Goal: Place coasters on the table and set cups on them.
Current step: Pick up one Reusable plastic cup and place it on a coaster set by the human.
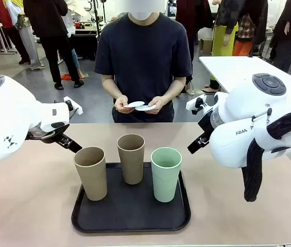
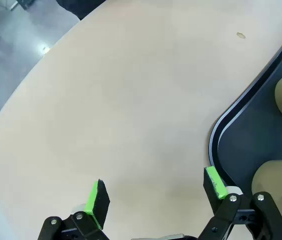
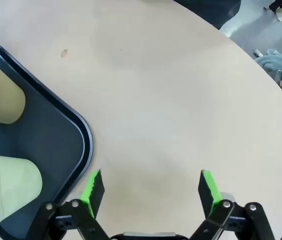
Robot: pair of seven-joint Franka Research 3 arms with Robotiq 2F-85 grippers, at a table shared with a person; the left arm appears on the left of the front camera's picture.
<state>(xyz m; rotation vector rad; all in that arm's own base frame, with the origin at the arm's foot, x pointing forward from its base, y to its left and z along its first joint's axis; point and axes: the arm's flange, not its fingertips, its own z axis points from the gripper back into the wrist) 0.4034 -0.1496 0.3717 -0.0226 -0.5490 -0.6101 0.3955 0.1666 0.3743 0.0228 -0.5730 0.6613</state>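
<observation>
on the black tray (image 1: 130, 216) we see three upright tapered cups, all empty: a tan cup (image 1: 90, 174) at its left, a second tan cup (image 1: 131, 158) mid-back, a mint cup (image 1: 166, 174) at right. thin white coasters (image 1: 140, 106) lie in the person's hands (image 1: 158, 104) at the far side of the table (image 1: 32, 200). our left gripper (image 2: 155, 186) and right gripper (image 3: 149, 182) hover over it, jaws apart, empty.

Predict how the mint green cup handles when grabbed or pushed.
Tall with a narrow base, the mint green cup likely tips if pushed high. Looks empty, so probably light. Its tapered wall might slip in a grip.
</observation>
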